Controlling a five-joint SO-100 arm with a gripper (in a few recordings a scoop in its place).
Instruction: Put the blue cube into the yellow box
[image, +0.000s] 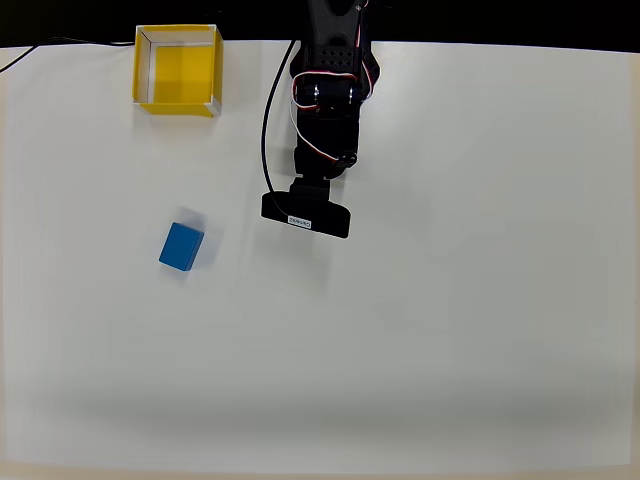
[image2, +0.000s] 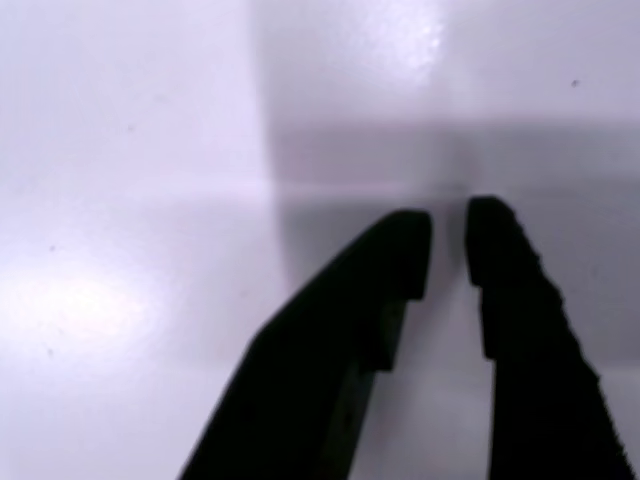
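The cube (image: 181, 246) lies on the white surface (image: 450, 300), well below the box (image: 177, 68), skewed. The tool (image2: 448, 245), right of the cube, is nearly closed and empty; descending unopened or misaligned could knock the cube aside.

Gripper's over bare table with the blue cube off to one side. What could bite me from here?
1. In the wrist view the gripper shows only a narrow gap with nothing in it, likely too narrow for the blue cube: open before descending.
2. The cube sits skewed to the table edges, so align the wrist.
3. The yellow box looks light; clipping its wall could shift it.
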